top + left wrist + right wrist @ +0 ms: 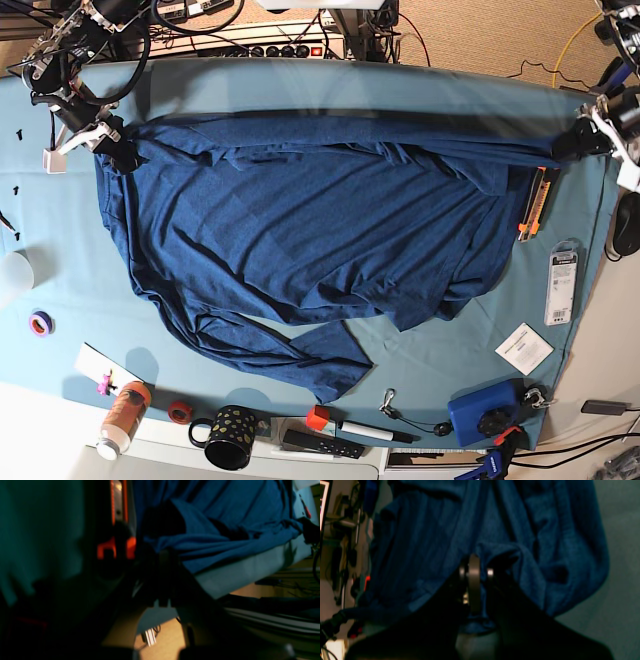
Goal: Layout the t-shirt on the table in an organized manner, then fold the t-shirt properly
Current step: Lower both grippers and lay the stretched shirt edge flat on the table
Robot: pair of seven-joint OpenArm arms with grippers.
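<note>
Clutter lines the bottom edge of the base view, nearest the camera: a spotted black mug (229,436), a marker (368,432), a blue box (484,411). Going left to right, the right gripper (112,143) at the upper left has its jaws closed on one corner of the t-shirt (310,240); in its wrist view the cloth bunches between the jaws. Navy fabric spreads across the middle of the worktop (250,80), its top edge stretched nearly straight, its lower part creased, with a sleeve trailing toward bottom centre. At the upper right the left gripper (582,140) pinches the opposite corner, jaws closed. Laying out looks partly done; smoothing and all folding seem left
</note>
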